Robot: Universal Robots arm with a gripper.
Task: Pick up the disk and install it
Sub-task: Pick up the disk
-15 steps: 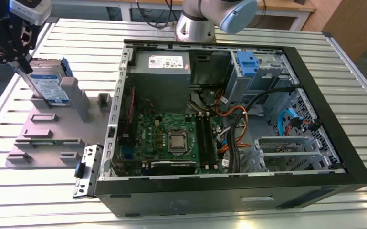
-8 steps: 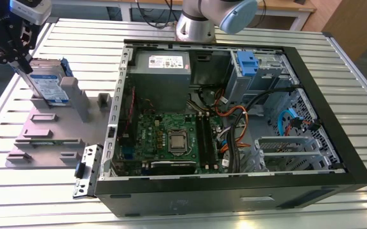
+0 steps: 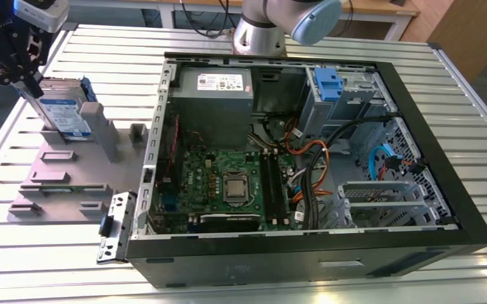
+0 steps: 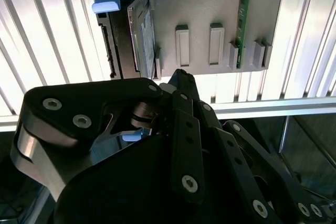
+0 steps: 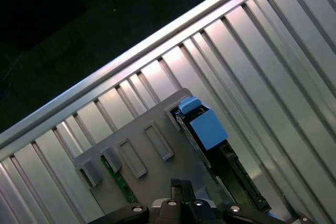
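The disk (image 3: pixel 64 113) stands on edge in the grey holder (image 3: pixel 57 187) on the table (image 3: pixel 49 266). The gripper (image 3: pixel 30 85) hangs just beside it, fingers (image 4: pixel 181 85) seemingly pressed together. Lowered like that, they could knock its top edge.

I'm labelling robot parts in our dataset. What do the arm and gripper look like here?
The arm is a silver-grey tube with a pale blue-grey joint cap. The gripper is matte black, built of jointed link bars fastened by silver screws.
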